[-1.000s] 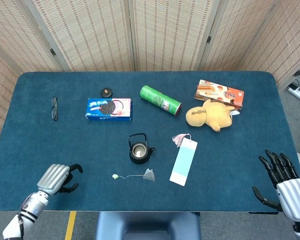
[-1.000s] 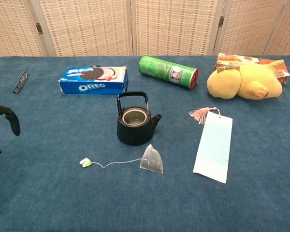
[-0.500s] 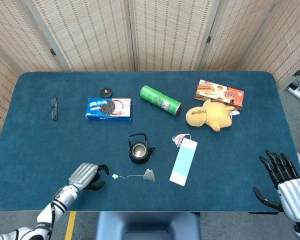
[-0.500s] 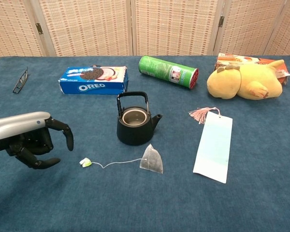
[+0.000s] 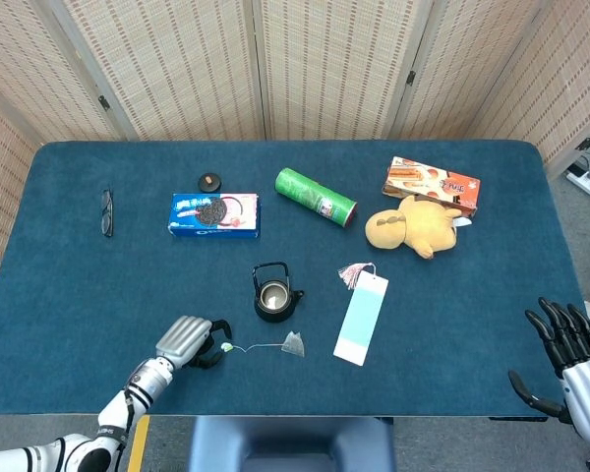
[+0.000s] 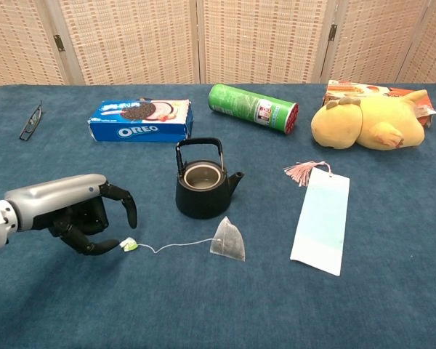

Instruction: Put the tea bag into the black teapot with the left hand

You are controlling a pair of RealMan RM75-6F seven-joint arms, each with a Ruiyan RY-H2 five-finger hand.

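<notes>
The black teapot (image 5: 274, 294) (image 6: 200, 185) stands lidless near the table's middle, handle upright. Just in front of it lies the tea bag (image 5: 294, 343) (image 6: 228, 240), a pale pyramid. Its string runs left to a small green-and-white tag (image 5: 226, 346) (image 6: 129, 245). My left hand (image 5: 192, 341) (image 6: 80, 214) hovers low at the tag's left side. Its fingers arch over the tag and the thumb tip is right beside it, and nothing is pinched. My right hand (image 5: 570, 364) hangs off the table's front right corner with fingers spread and empty. It is absent from the chest view.
A teapot lid (image 5: 209, 181) sits behind the Oreo box (image 5: 214, 214) (image 6: 140, 121). A green can (image 5: 317, 196) (image 6: 253, 107), yellow plush (image 5: 411, 226) (image 6: 367, 122) and orange box (image 5: 433, 182) line the back. A light blue bookmark (image 5: 361, 317) (image 6: 321, 224) lies right of the tea bag, and glasses (image 5: 106, 211) (image 6: 30, 121) lie far left.
My left hand has travelled right along the front of the table, from the left edge to the tea bag's tag. The right hand has stayed at about the same height. The tea bag has not moved.
</notes>
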